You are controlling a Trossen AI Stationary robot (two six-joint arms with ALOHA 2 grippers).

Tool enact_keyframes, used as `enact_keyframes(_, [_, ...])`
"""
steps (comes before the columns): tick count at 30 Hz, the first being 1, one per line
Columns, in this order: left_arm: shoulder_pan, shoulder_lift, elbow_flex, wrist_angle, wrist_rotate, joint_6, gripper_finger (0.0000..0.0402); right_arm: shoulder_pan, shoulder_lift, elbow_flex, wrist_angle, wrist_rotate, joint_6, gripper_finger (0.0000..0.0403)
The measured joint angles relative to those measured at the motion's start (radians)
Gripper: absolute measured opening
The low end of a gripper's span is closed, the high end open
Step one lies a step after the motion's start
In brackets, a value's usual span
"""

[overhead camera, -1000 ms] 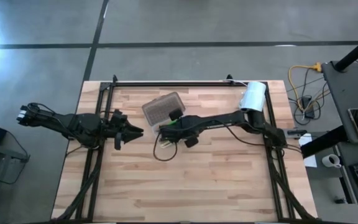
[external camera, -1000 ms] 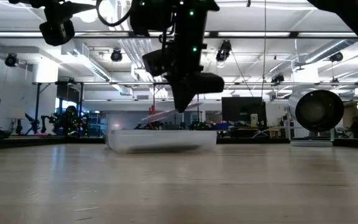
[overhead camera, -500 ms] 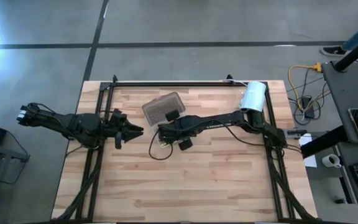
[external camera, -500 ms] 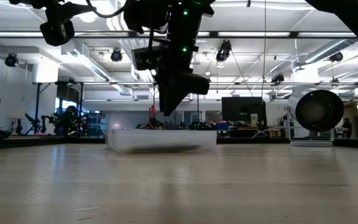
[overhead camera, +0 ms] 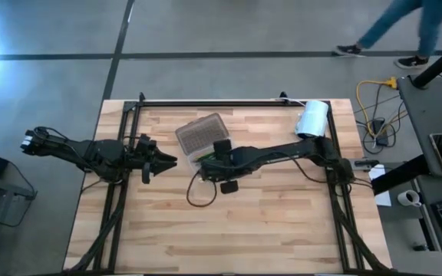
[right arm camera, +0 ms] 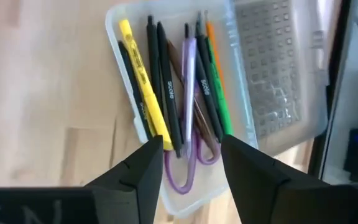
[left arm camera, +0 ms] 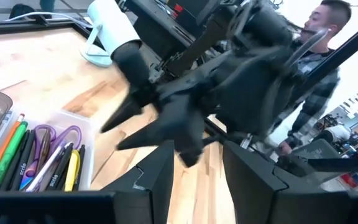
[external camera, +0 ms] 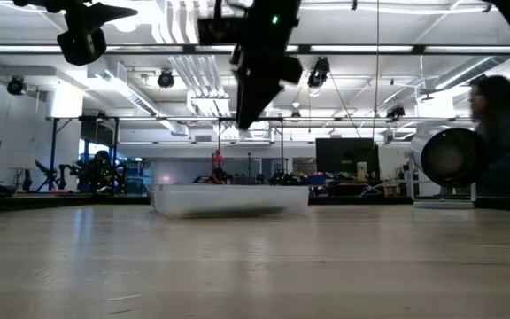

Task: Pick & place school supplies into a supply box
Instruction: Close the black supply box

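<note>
The supply box (overhead camera: 198, 134) lies open at the table's far middle, its grey textured half (right arm camera: 272, 68) beside its clear half (right arm camera: 120, 18). In the clear half lie a yellow pen (right arm camera: 140, 81), dark pens (right arm camera: 166, 87), a purple pen (right arm camera: 190, 81), a green one (right arm camera: 219, 93) and purple-handled scissors (right arm camera: 171, 180). My right gripper (right arm camera: 189, 142) hovers open and empty above the clear half; it also shows in the high view (overhead camera: 208, 159) and in the low view (external camera: 246, 115). My left gripper (overhead camera: 171, 161) waits open, left of the box.
A white cylindrical lamp (overhead camera: 311, 119) stands at the far right corner. A dark cable loop (overhead camera: 198, 192) hangs from the right arm over the middle of the table. A person (external camera: 503, 142) passes behind the table. Bare wood lies toward the near edge.
My right gripper has risen a little, staying over the clear half. A thin slanted thing that showed under its fingers a second ago shows there no more. A person has walked into view behind the table.
</note>
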Motion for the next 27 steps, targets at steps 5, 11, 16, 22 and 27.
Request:
enact_keyframes(5, [0.0,-0.002,0.0,0.006,0.0,0.013,0.0122,0.017,-0.129,-0.107,0.003,-0.004,0.099,0.014])
enact_keyframes(11, [0.0,0.0,0.0,0.006,0.0,0.015,0.0122,0.018,-0.374,-0.392,0.04,-0.004,0.285,0.0127])
enact_keyframes(16, [0.0,0.0,0.0,0.006,0.0,0.015,0.0122,0.019,-0.565,-0.537,0.029,0.003,0.479,0.012])
enact_keyframes(22, [0.001,0.0,0.0,0.006,0.0,0.015,0.0122,0.019,-0.758,-0.597,0.067,0.005,0.744,0.0112])
enact_keyframes(27, [0.001,0.0,0.0,0.006,-0.01,0.06,0.0122,0.064,-0.888,-0.645,0.244,0.007,0.657,0.0107])
